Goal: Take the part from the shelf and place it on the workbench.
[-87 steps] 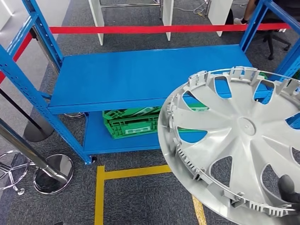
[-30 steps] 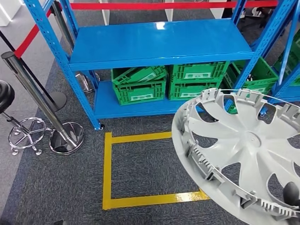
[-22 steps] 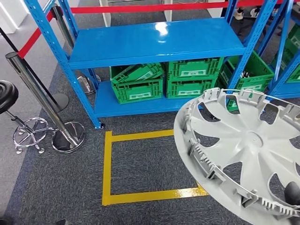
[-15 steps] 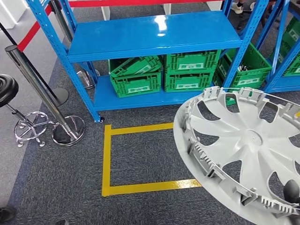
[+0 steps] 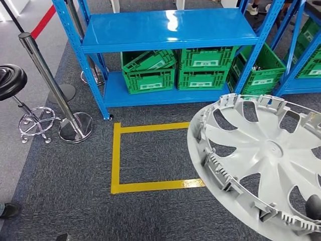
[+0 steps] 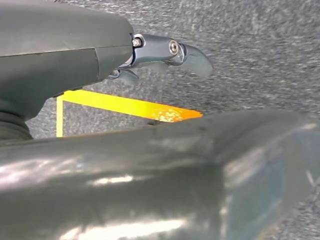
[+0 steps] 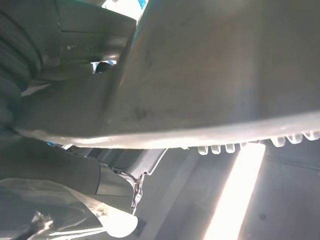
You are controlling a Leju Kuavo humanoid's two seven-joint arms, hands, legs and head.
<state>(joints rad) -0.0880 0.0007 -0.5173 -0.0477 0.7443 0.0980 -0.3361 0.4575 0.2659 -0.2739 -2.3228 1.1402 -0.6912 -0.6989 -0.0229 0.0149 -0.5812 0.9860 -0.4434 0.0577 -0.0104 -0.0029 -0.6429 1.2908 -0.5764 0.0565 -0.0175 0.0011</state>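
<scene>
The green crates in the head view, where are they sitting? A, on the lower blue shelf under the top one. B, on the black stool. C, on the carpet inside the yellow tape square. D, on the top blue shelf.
A: the green crates sit side by side on the lower level of the blue shelf, beneath its bare top board.

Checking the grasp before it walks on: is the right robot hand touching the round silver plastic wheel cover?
Touching. In the right wrist view the right robot hand clamps the round silver plastic wheel cover's rim between fingers.

crates (image 5: 178, 70) sit on the shelf's (image 5: 170, 27) lower level, taped floor square (image 5: 151, 155) before it.
</scene>
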